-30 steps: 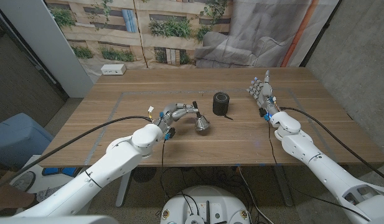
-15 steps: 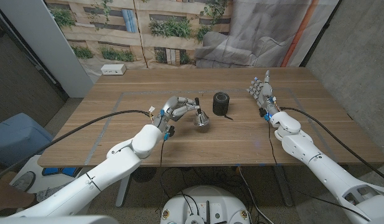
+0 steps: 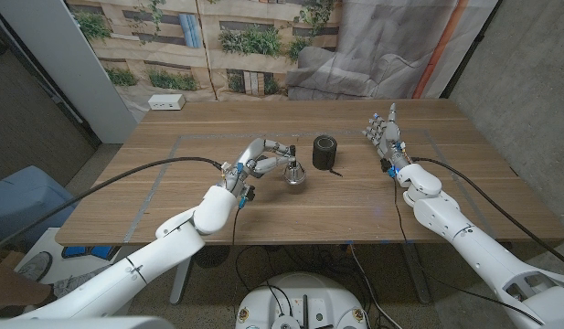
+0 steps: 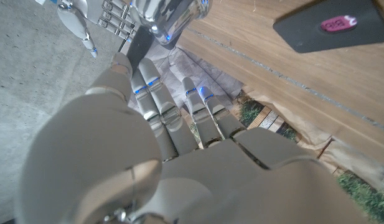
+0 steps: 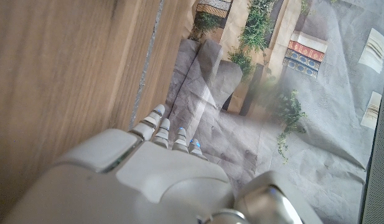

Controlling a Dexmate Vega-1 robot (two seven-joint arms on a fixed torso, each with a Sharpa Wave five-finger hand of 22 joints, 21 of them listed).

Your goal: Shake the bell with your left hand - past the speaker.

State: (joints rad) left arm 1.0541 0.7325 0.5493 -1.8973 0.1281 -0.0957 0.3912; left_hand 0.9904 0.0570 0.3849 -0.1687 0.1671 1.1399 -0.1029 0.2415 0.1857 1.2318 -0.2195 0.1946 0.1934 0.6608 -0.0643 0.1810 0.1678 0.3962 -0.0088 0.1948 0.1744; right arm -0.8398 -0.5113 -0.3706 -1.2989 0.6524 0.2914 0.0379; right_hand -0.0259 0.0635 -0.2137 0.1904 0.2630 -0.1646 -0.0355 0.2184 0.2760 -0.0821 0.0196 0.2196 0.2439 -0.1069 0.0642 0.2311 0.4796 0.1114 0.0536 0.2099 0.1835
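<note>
- While the bell (image 3: 295,174) is hanging above the table (image 3: 172,196), just left of the speaker (image 3: 325,152), we are logging our left hand (image 3: 261,159) as grasping it by its dark handle, mouth tilted down and to the right.
- Left wrist view: we are seeing our fingers (image 4: 155,102) closing around the handle, the shiny bell (image 4: 170,15) beyond them, and the speaker (image 4: 332,25) well off on the wood.
- Right hand (image 3: 384,133): we are keeping it released near the table's right side, fingers apart and reaching up, holding nothing.
- Handling, in our judgement: we are wanting a firm hold on the handle and short flicks from the wrist, carrying the bell beyond the speaker without clipping it or its cable.
- Change against the earlier pictures: we are noting the left hand and bell moving farther from the table's near edge and rising a little toward the speaker; the right hand and the speaker are staying put.
</note>
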